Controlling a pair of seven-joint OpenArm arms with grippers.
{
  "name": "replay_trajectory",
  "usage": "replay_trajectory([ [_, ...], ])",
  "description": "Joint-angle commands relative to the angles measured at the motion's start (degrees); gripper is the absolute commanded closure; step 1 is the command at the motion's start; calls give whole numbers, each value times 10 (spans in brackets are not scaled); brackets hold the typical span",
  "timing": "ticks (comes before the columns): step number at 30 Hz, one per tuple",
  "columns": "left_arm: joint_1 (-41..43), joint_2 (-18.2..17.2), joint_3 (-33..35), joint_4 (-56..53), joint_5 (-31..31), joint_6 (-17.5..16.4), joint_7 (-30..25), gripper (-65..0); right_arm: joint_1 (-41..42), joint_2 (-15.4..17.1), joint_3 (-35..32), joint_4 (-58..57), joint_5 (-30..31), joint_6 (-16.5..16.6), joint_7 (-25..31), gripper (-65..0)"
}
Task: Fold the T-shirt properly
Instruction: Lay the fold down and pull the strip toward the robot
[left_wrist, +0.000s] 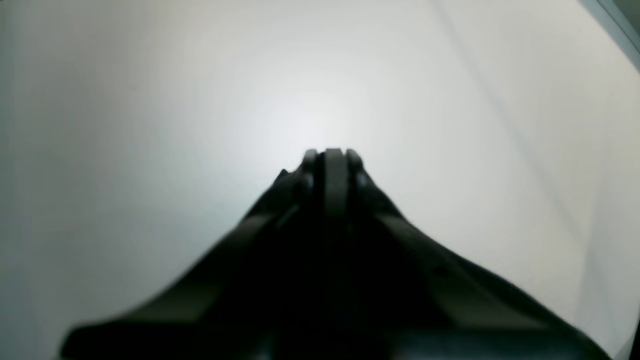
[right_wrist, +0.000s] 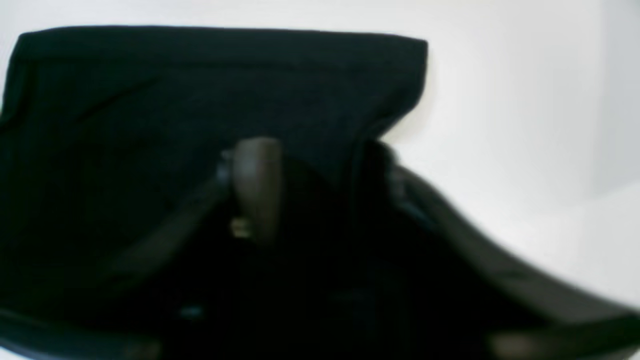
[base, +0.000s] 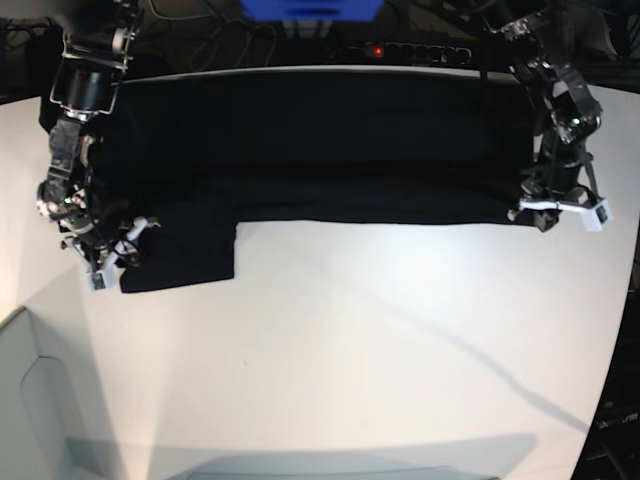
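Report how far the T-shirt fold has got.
Done: the T-shirt lies as a long band across the table's far side, one flap hanging down at the base view's left. In hand: the right end effector is at that flap, the left end effector at the opposite end. Left: folding it into a compact rectangle.

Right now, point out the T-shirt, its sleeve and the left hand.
T-shirt (base: 330, 140): base view, middle of the body.
Sleeve (base: 185, 255): base view, flap hanging below the folded edge.
Left hand (left_wrist: 332, 155): left wrist view, closed fingertips.

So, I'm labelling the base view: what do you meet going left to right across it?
Right gripper at the sleeve end → T-shirt stretched across the table → left gripper at the shirt's other end.
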Motion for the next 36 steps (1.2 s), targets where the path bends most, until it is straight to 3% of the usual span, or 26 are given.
replay_trajectory([
  [1, -4, -5, -2, 10, -3, 0, -13, 0, 5, 4, 1, 4, -3, 2, -18, -111],
  [3, -4, -5, -2, 10, -3, 0, -13, 0, 15, 4, 1, 7, -3, 2, -18, -12],
  [4, -4, -5, -2, 10, -3, 0, -13, 0, 20, 4, 4, 7, -3, 2, -19, 0],
  [12, -4, -5, -4, 14, -3, 0, -13, 0, -6, 3, 37, 161, -3, 2, -24, 0],
  [22, 12, -5, -4, 40, -3, 0, -12, 0, -150, -54, 117, 399, -3, 5, -24, 0],
  [26, 31, -5, -4, 41, -3, -1, -13, 0, -211, -74, 145, 452, -2, 6, -23, 0],
  [34, 70, -6, -5, 41, -3, -1, -13, 0, -316, -83, 145, 473, -1, 7, -18, 0],
  [36, 76, -6, -5, 41, -3, -1, -13, 0, -339, -83, 145, 476, -1, 28, -18, 0],
])
